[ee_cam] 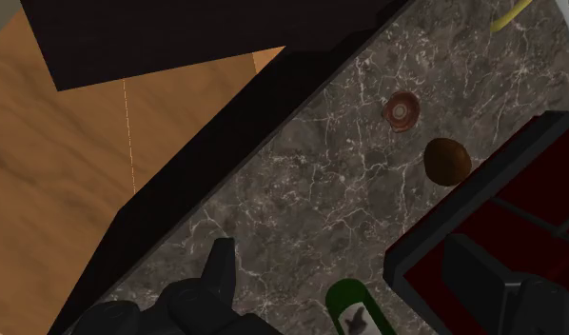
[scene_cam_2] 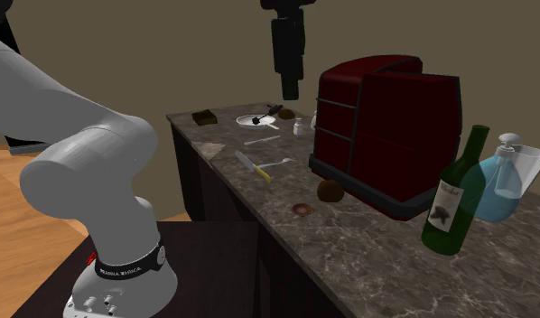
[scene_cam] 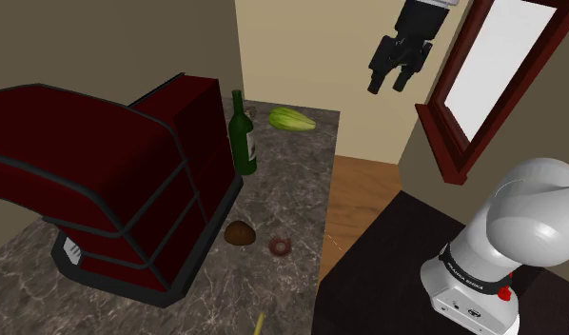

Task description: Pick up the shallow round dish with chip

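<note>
Reddish-brown, the shallow round dish (scene_cam: 280,246) is lying near the marbled table's (scene_cam: 292,181) edge beside a brown lump (scene_cam: 240,233), while the gripper (scene_cam: 388,88) is hanging high overhead, open-fingered and empty, probably to clear the green bottle (scene_cam: 242,133)

Things on the counter (scene_cam: 292,186)
The dish (scene_cam: 280,246) just beside a round lump (scene_cam: 239,233), near the appliance (scene_cam: 130,181); bottle (scene_cam: 242,138) upright beside the appliance, farther back.

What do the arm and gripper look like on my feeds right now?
The arm has smooth, rounded white links above a white base. A black band with small white lettering rings it low down, with a red patch beside it. The gripper is all black and blocky, with two straight fingers.
</note>
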Controlling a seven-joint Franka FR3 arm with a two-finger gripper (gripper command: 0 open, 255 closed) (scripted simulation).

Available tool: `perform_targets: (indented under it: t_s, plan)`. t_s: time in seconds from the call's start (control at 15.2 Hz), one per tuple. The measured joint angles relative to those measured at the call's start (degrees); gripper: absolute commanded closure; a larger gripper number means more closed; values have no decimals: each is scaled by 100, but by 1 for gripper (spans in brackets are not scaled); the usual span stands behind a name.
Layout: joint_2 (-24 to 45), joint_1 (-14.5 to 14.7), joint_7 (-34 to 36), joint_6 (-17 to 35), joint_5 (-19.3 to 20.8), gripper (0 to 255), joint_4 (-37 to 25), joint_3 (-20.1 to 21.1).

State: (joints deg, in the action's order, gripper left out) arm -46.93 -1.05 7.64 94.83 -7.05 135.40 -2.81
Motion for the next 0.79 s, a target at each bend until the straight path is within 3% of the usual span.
perform_targets:
  t_s: [0.2,0.79]
  plan:
    - [37,39,38,179,-32,0,168,96]
    - [684,399,458,1470,-332,0,973,920]
